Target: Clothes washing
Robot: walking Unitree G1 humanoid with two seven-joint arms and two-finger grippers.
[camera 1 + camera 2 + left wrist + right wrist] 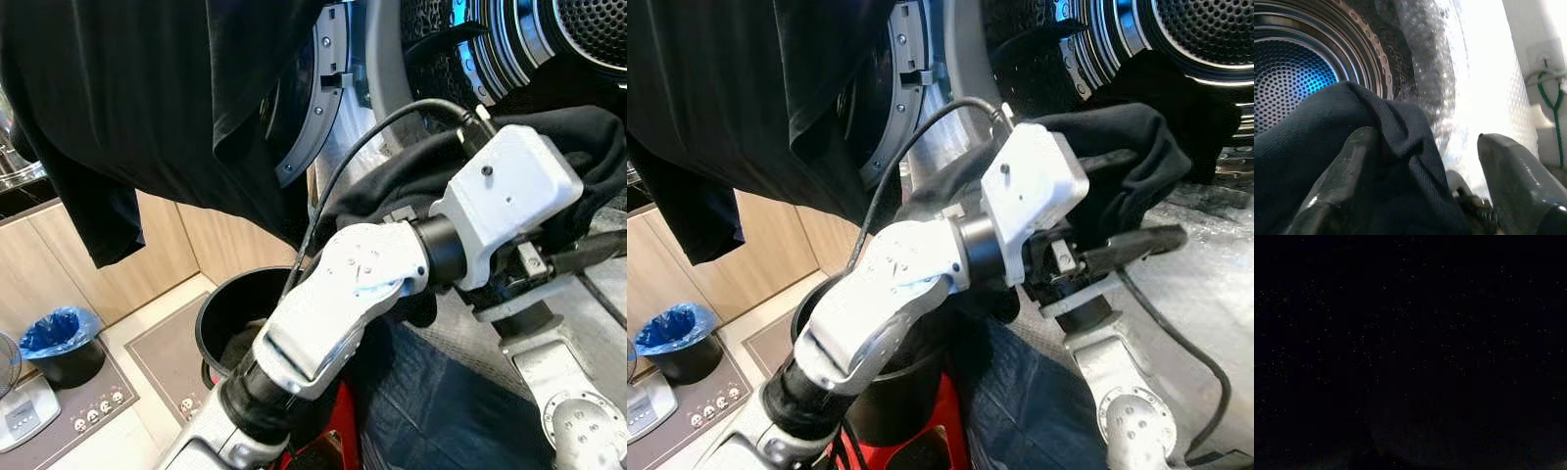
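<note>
My left arm point(353, 284) reaches across to the mouth of the washing machine drum point(588, 29). A black garment point(1117, 147) lies behind its wrist and gripper. In the left wrist view the left gripper point(1425, 139) stands open, its fingers point(1508, 171) wide apart, and dark cloth point(1327, 147) lies behind one finger and fills part of the gap. Beyond the cloth is the perforated drum point(1288, 73), lit blue. Another large black garment point(147, 98) hangs at the upper left in front of the open washer door point(318, 108). My right arm point(558, 401) rises from the lower right beneath the left wrist. The right wrist view is black.
A black bucket point(220, 318) stands on the floor below the left arm, with blue denim cloth point(441, 401) beside it. A small bin with a blue bag point(59, 338) and a white scale point(20, 411) sit at the far left by wooden cabinets point(147, 255).
</note>
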